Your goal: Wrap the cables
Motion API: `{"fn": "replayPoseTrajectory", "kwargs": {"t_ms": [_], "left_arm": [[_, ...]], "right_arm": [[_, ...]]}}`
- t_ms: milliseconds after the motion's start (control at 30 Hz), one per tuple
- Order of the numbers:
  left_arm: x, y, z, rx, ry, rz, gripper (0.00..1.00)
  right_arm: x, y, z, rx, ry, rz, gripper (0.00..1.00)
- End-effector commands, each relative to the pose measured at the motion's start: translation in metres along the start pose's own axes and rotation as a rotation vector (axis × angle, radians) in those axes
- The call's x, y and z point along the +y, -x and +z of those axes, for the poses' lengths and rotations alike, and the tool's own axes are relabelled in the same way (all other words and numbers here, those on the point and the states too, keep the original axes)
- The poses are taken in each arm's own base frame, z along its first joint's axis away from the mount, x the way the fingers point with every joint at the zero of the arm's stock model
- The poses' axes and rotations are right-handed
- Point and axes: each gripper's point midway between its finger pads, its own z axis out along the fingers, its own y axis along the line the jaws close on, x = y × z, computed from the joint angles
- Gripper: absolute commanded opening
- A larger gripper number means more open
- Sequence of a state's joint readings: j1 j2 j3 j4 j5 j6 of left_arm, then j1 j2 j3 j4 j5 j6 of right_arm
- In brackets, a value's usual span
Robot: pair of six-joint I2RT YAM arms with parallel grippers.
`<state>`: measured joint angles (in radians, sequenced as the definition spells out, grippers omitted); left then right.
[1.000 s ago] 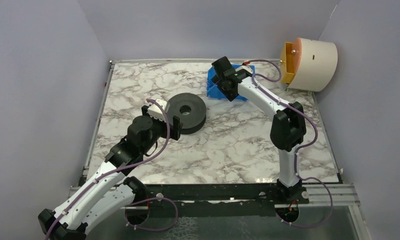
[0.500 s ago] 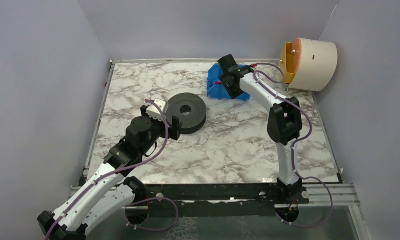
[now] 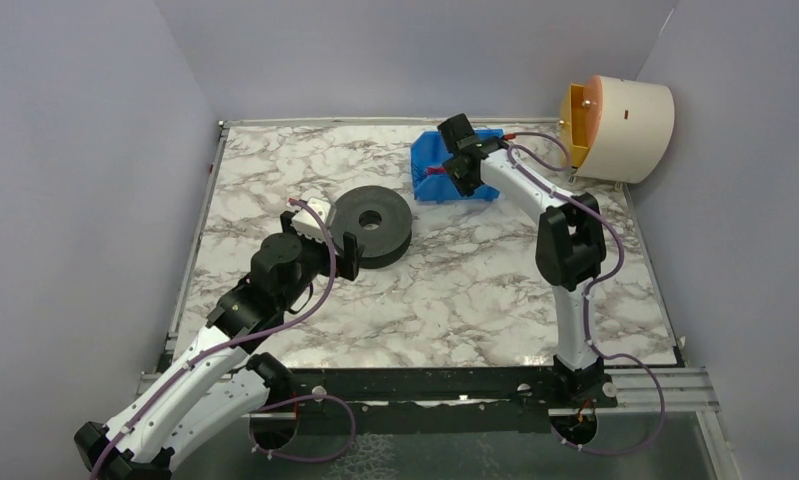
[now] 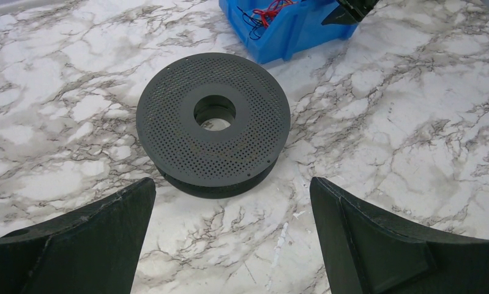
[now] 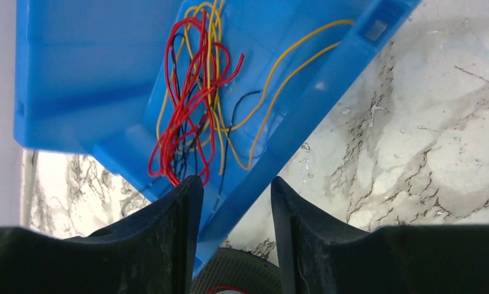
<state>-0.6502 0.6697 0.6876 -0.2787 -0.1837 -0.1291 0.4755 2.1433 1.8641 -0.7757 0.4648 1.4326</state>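
The cables [image 5: 193, 92] are a loose tangle of thin red and yellow-orange wires, with some black ones, lying in a blue bin [image 5: 76, 73] at the table's far side. They also show in the left wrist view [image 4: 267, 12] and in the top view [image 3: 435, 170]. My right gripper [image 5: 232, 187] hovers over the bin's near wall, jaws apart with the wall between them, holding nothing; the top view shows it [image 3: 449, 168] there too. The black perforated spool [image 4: 212, 119] lies flat mid-table [image 3: 372, 225]. My left gripper [image 4: 232, 190] is wide open just short of it, also seen from above [image 3: 327, 240].
A cream drum on an orange bracket [image 3: 615, 125] hangs at the back right wall. Purple-grey walls close in the table on three sides. The blue bin [image 3: 453, 190] sits near the back edge, right of the spool. A metal rail runs along the front edge [image 3: 425, 385].
My right gripper has moved right and back over the bin, and the bin has turned slightly. My left arm has barely moved.
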Motion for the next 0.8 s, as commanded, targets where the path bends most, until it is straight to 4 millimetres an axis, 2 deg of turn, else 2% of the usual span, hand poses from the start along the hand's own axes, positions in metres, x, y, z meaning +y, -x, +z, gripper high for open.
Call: {"fn": "replayPoseTrajectory", "kwargs": {"t_ms": [0, 267, 467, 533, 767], "left_arm": [[0.002, 0.002, 0.000, -0.012, 0.010, 0.005, 0.99], [0.003, 0.002, 0.001, -0.010, 0.020, 0.005, 0.99], [0.003, 0.001, 0.002, -0.004, 0.017, 0.006, 0.99], [0.003, 0.001, 0.002, -0.004, 0.018, 0.008, 0.99], [0.005, 0.002, 0.001, -0.011, 0.027, 0.007, 0.99]], "right_arm": [[-0.012, 0.013, -0.006, -0.011, -0.020, -0.002, 0.45], [-0.018, 0.029, -0.012, -0.033, 0.013, -0.046, 0.21], [-0.011, 0.043, -0.022, -0.048, 0.082, -0.229, 0.01], [-0.010, 0.049, -0.026, -0.059, 0.095, -0.313, 0.01], [-0.027, 0.082, -0.031, -0.095, 0.125, -0.561, 0.01]]}}
